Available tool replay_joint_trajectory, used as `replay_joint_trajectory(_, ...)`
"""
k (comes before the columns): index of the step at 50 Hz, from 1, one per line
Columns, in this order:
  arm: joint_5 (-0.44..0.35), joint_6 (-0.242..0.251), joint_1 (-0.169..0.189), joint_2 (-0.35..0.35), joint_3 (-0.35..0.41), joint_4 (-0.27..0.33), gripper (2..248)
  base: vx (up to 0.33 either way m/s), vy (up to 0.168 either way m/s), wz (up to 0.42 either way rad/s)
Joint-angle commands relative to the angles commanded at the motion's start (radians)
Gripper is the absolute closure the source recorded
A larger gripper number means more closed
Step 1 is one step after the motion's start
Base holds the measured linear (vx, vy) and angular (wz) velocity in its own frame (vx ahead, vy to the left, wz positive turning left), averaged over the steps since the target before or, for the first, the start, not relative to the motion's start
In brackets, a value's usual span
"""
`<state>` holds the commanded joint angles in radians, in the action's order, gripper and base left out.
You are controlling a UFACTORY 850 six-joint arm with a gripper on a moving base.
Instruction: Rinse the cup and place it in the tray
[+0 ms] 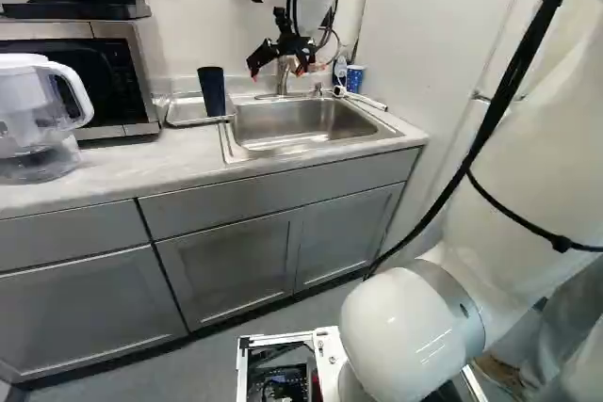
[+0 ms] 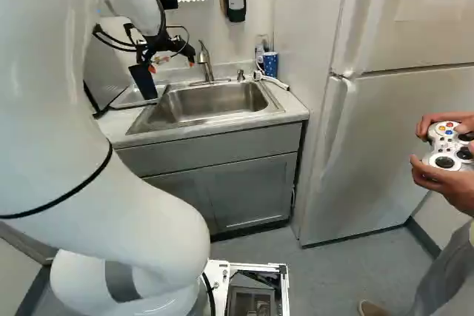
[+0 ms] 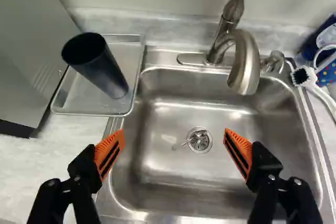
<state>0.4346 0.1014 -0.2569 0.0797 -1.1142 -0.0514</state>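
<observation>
We log a kitchen. Evidence: steel sink (image 1: 306,127) and faucet (image 2: 206,62) set in a light bench (image 1: 155,165), grey cabinets (image 1: 231,265) beneath, microwave (image 1: 118,87) and lidded pitcher (image 1: 26,115) to one side, two-door refrigerator (image 2: 385,138) to the other.

Gray cabinets (image 1: 226,265) beside white refrigerator (image 2: 385,131).
</observation>
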Motion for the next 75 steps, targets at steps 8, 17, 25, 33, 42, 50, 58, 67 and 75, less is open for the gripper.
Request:
replay_joint_trajectory(8,0.038,0.0,0.025,0.022,0.021,-0.012,3,0.0,0.0,0.0)
replay_joint_trajectory(17,0.076,0.0,0.054,0.045,0.043,-0.023,3,0.0,0.0,0.0)
replay_joint_trajectory(25,0.098,0.0,0.081,0.064,0.06,-0.029,3,0.0,0.0,0.0)
replay_joint_trajectory(33,0.098,0.0,0.104,0.077,0.072,-0.029,3,0.0,0.0,0.0)
replay_joint_trajectory(42,0.098,0.0,0.104,0.077,0.072,-0.029,3,0.0,0.0,0.0)
replay_joint_trajectory(50,0.098,0.0,0.104,0.077,0.072,-0.029,3,0.0,0.0,0.0)
replay_joint_trajectory(58,0.098,0.0,0.104,0.077,0.072,-0.029,3,0.0,0.0,0.0)
replay_joint_trajectory(67,0.098,0.0,0.104,0.077,0.072,-0.029,3,0.0,0.0,0.0)
replay_joint_trajectory(75,0.098,0.0,0.104,0.077,0.072,-0.029,3,0.0,0.0,0.0)
